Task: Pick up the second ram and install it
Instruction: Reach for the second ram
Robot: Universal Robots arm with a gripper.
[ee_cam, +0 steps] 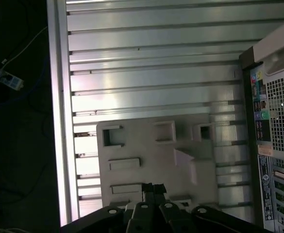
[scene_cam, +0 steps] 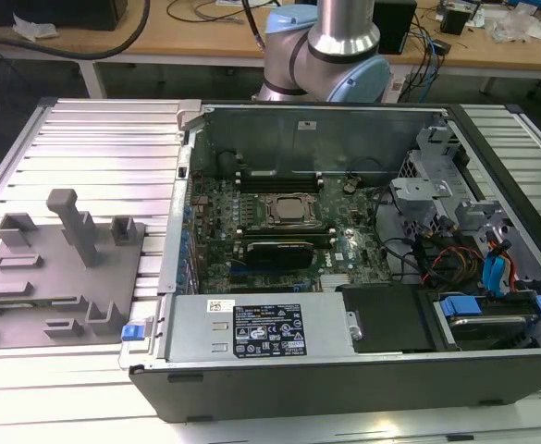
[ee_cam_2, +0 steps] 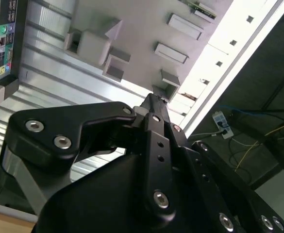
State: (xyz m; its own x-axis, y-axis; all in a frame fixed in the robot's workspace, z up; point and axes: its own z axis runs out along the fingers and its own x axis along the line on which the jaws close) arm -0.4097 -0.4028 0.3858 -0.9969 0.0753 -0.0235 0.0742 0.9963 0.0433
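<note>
Pick-up step, I judge: gripper [ee_cam: 153, 187], pressed together and empty, hangs above the grey holder tray [ee_cam: 146, 145]; second ram [ee_cam_2: 200, 8] lies on it ungrasped; grasping needs parted fingers.

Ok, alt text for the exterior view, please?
An open black desktop computer case lies on a ribbed metal table, its green motherboard exposed. A grey moulded holder tray sits to the exterior view's left of it; a silver and blue robot arm rises behind.
</note>
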